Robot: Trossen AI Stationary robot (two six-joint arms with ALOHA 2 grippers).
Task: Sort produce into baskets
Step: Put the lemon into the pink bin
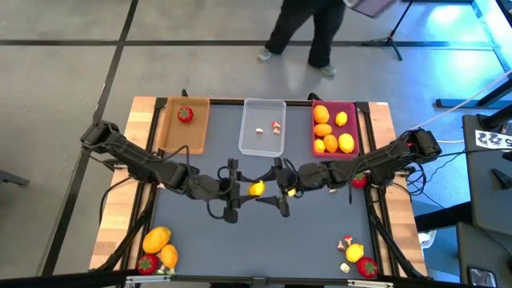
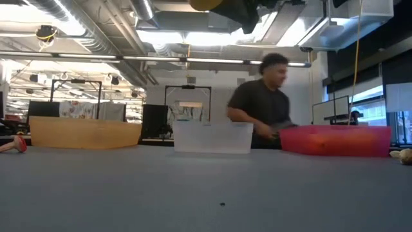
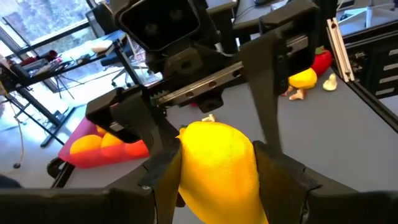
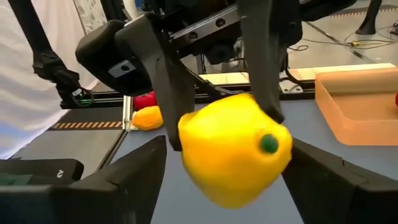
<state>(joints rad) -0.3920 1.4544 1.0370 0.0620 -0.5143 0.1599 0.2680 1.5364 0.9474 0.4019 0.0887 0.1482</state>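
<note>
Yellow lemon [image 1: 257,189] is pinched above mid-table by the left gripper [image 1: 242,190]; the right gripper [image 1: 276,190] is spread around it.
One tomato [image 1: 185,114] is held in the tan basket [image 1: 170,138], mushroom bits [image 1: 272,128] in the clear basket [image 1: 252,144], orange and yellow fruits [image 1: 331,130] in the pink basket [image 1: 352,110].

Lemon [image 1: 257,189]: bright yellow, small green end spot. Baskets: tan-brown [image 1: 171,128], clear translucent [image 1: 263,140], magenta-pink [image 1: 353,128]. Pink basket's fruit [image 1: 324,130]: orange and yellow. Tomato [image 1: 185,114]: red, green top. Bench [image 1: 264,248]: blue-grey top, pale wood edges.
</note>
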